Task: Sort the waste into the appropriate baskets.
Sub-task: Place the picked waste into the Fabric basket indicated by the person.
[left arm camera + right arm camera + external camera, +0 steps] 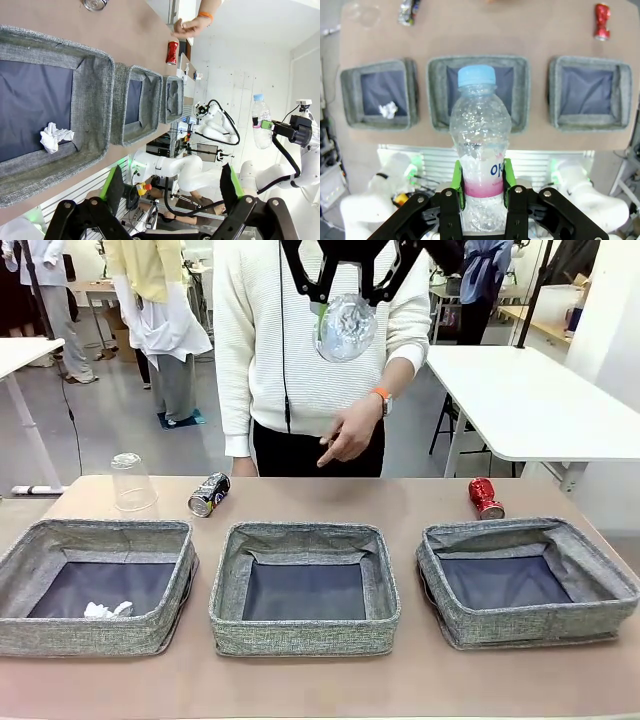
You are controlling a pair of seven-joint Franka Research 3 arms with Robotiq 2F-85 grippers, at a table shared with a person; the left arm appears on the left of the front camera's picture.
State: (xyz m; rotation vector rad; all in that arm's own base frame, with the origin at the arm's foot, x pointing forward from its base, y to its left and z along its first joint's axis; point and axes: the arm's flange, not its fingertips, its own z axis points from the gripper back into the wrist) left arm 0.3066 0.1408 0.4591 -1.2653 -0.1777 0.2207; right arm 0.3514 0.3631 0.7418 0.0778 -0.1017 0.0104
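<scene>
My right gripper (pixel 482 184) is shut on the clear plastic bottle (pixel 480 125) with pink label and blue cap, held high above the middle basket (pixel 305 533). In the front view the bottle (pixel 345 328) hangs at the top. A crumpled paper ball (pixel 108 610) lies in the left basket (pixel 100 531). The right basket (pixel 520 531) holds nothing. Behind the baskets stand an upside-down clear cup (pixel 132 483), a black-silver can (pixel 208 494) on its side and a red can (pixel 486 498). My left gripper (pixel 171 175) is open, off the table's near side.
A person stands at the far edge, one hand (pixel 350 435) hanging above the table behind the middle basket. A strip of bare tabletop (pixel 320 680) runs in front of the baskets. A white table (pixel 530 400) stands at the back right.
</scene>
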